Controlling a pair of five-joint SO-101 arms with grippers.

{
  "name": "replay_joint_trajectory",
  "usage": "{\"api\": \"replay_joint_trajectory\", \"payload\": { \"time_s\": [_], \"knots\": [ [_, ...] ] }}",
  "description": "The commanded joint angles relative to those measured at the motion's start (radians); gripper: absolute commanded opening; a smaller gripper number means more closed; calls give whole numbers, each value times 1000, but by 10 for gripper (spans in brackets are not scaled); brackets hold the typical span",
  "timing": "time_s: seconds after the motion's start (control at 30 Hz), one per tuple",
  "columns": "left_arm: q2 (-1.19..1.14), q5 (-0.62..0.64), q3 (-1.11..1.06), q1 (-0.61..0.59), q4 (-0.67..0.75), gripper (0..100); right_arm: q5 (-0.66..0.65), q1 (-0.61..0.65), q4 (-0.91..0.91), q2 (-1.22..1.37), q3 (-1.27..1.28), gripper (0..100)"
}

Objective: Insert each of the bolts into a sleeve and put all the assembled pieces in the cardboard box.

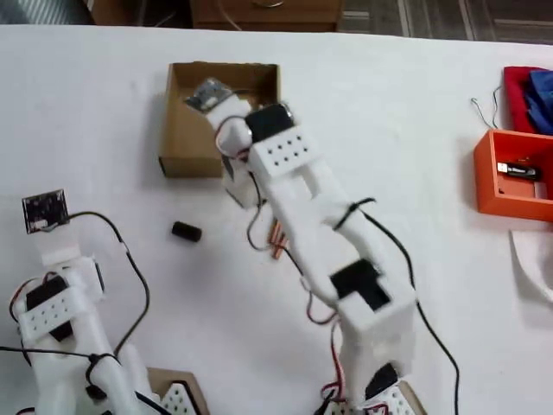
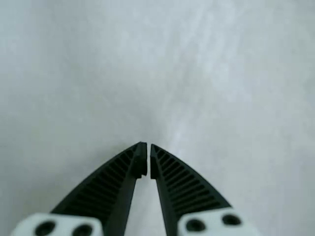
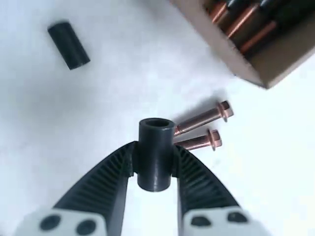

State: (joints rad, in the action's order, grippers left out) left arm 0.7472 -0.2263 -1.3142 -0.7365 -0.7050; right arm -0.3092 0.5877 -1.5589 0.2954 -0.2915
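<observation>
Right claw (image 3: 154, 152): pinching a black sleeve, the held sleeve (image 3: 155, 158), one finger on each side of it. The fingers are spread only as far as the sleeve's width. The sleeve stands end-on to the wrist camera with its bore visible and nothing in it.

Two copper bolts (image 3: 201, 130) lie on the table (image 1: 415, 104) just past the held sleeve, side by side, heads pointing away from it. Their shank ends are hidden behind the sleeve, so I can't tell if they touch. In the high view they lie beside the right arm (image 1: 276, 240).

Loose sleeve (image 3: 69, 45) lies on its side, well apart from the claw and out in the open (image 1: 186, 231), between the two arms and below the box.

Box (image 1: 186, 130): the right wrist view shows a corner of it (image 3: 275, 64) with assembled pieces (image 3: 246, 22) inside, copper shanks in black sleeves.

Left claw (image 2: 146, 152): tips pressed nearly together with a thin slit between them, gripping nothing, bare white table under it. Left arm sits low at the near left edge.

Orange box (image 1: 510, 177) is at the far right.
</observation>
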Motion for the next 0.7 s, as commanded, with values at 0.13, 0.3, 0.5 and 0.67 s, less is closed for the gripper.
{"api": "replay_joint_trajectory", "payload": {
  "time_s": [0.13,0.3,0.5,0.67],
  "knots": [
    [6,-9,4,-2,17,46,9,71,576,-240,764,19],
    [6,-9,4,-2,17,46,12,110,648,-240,852,19],
    [6,-9,4,-2,17,46,12,119,651,-240,850,22],
    [6,-9,4,-2,17,46,14,117,630,-240,855,148]
  ]
}}
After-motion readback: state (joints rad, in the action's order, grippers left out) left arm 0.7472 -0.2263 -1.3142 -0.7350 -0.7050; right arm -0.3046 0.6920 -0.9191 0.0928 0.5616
